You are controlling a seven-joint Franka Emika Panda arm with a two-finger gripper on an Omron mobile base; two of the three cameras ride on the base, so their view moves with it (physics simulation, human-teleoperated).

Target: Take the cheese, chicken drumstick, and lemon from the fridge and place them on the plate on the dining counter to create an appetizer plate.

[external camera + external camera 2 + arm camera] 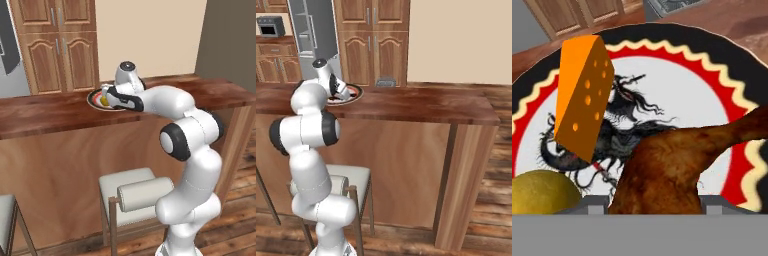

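Observation:
The round plate [712, 55] with its dark rim lies on the dining counter [50, 112], close under my hand. An orange cheese [582, 95] wedge stands on it at the upper left, and the yellow lemon [542, 192] rests at the lower left. The brown chicken drumstick [667, 165] lies over the plate's lower right, its thick end between my fingertips. My gripper [656, 202] is shut on it. From the left base view the gripper [107, 97] hangs just over the plate [92, 100], beside the lemon [103, 100]. The right base view has the gripper [346, 92] above the plate [356, 92].
The grey fridge [313, 35] stands behind the counter among brown wooden cupboards [373, 40]. A white cushioned stool [125, 185] stands in front of the counter by my base. The counter top [431, 105] stretches bare to the right of the plate.

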